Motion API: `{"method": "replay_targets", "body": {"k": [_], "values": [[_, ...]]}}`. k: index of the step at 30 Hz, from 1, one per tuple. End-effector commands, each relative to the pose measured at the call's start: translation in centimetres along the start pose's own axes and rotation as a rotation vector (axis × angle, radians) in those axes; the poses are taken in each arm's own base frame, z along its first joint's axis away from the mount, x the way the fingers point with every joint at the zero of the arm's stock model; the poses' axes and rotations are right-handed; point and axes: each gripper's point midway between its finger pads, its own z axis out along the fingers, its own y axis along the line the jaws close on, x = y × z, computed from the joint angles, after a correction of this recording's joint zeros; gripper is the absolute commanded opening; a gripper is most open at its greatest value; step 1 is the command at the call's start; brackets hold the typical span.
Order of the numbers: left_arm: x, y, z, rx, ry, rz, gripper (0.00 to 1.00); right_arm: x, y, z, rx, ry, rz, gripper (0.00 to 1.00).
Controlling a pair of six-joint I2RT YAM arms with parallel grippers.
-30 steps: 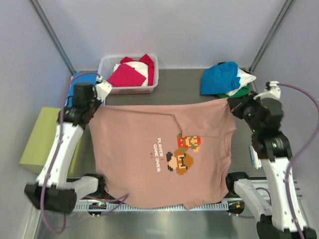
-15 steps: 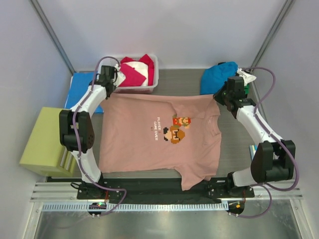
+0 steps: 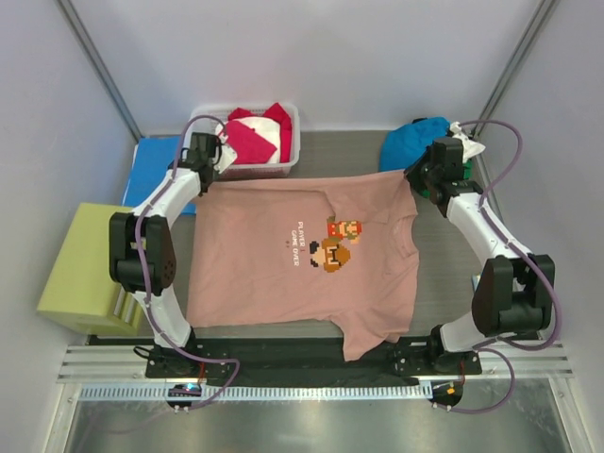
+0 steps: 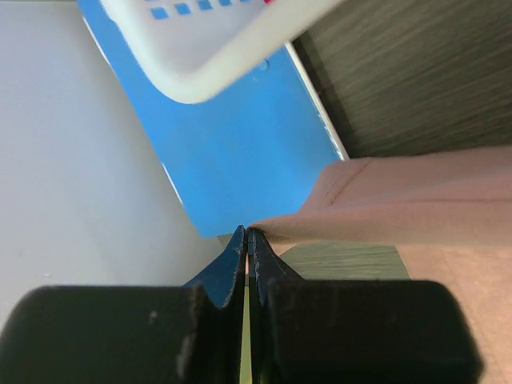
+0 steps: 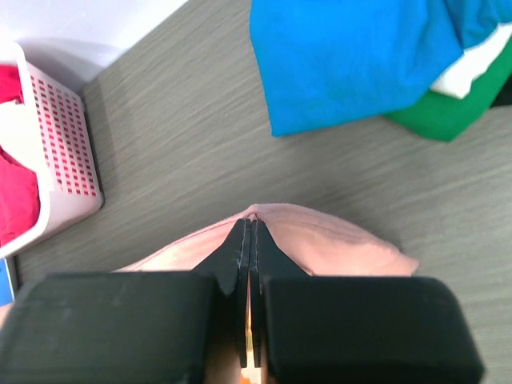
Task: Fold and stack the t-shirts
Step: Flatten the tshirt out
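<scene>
Dusty-pink t-shirt partly lifted off bench, body stretching nearward from both pincers, held far edge running left-right. Left pincer clenching far-left corner, right pincer clenching far-right corner (each arm nearest its own corner). White basket holding magenta tee sitting just beyond left pincer, blue folder to its left. Teal-blue tee pile crowding just beyond right pincer. Nearward fold path looking unobstructed.

Bright, even, diffuse light, with only faint soft shadows beside the pink t-shirt. The overhead view is sharp. In the wrist views the near fingers are blurred.
</scene>
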Motion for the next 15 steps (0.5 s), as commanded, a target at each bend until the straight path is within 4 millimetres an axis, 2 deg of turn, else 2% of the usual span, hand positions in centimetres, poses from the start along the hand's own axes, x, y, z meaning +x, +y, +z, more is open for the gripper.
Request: {"method": "replay_targets", "body": {"k": [1, 2, 3, 6, 10, 13, 14, 15], "values": [[-2.3, 5.0, -1.8, -0.13, -0.07, -0.056, 0.0, -4.2, 1.0, 1.5, -0.014, -0.101, -0.008, 0.01], [-2.3, 4.9, -1.2, -0.128, -0.054, -0.05, 0.0, -4.4, 1.1, 1.7, -0.013, -0.102, -0.007, 0.01], [-3.2, 5.9, -1.5, -0.144, -0.07, -0.063, 0.0, -4.4, 1.1, 1.9, -0.012, -0.098, -0.007, 0.01], [-4.1, 6.6, -1.0, -0.153, -0.066, -0.066, 0.0, -4.0, 0.8, 2.9, -0.001, -0.076, -0.012, 0.01], [-4.2, 6.3, -0.4, -0.138, -0.045, -0.073, 0.0, -3.6, 0.5, 3.4, 0.004, -0.057, -0.016, 0.01], [-3.2, 5.1, -0.6, -0.104, -0.039, -0.08, 0.0, -3.2, 0.7, 2.3, -0.013, -0.046, -0.01, 0.01], [-2.3, 3.7, -0.4, -0.074, -0.024, -0.067, 0.0, -3.0, 0.5, 1.4, -0.018, -0.046, -0.007, 0.01], [-2.0, 3.7, -1.3, -0.064, -0.042, -0.071, 0.0, -2.7, 0.5, 0.8, -0.024, -0.046, -0.003, 0.01]]}}
